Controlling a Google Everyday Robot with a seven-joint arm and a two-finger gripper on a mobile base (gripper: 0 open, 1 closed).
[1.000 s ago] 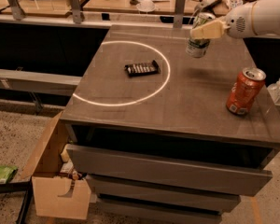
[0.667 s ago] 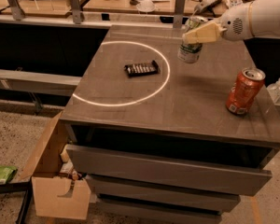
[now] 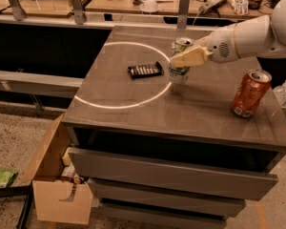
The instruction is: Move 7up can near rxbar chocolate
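Camera view shows the gripper [image 3: 185, 59] pinching the 7up can [image 3: 179, 73], with the rxbar chocolate [image 3: 145, 70] near at nine o'clock, its long axis lying roughly nine-to-three.

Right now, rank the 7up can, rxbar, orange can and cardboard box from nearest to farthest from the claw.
1. 7up can: gripped in the claw, mid-scene.
2. rxbar: just left of the claw.
3. orange can: off to the right, nearer the camera.
4. cardboard box: on the floor, lower left.
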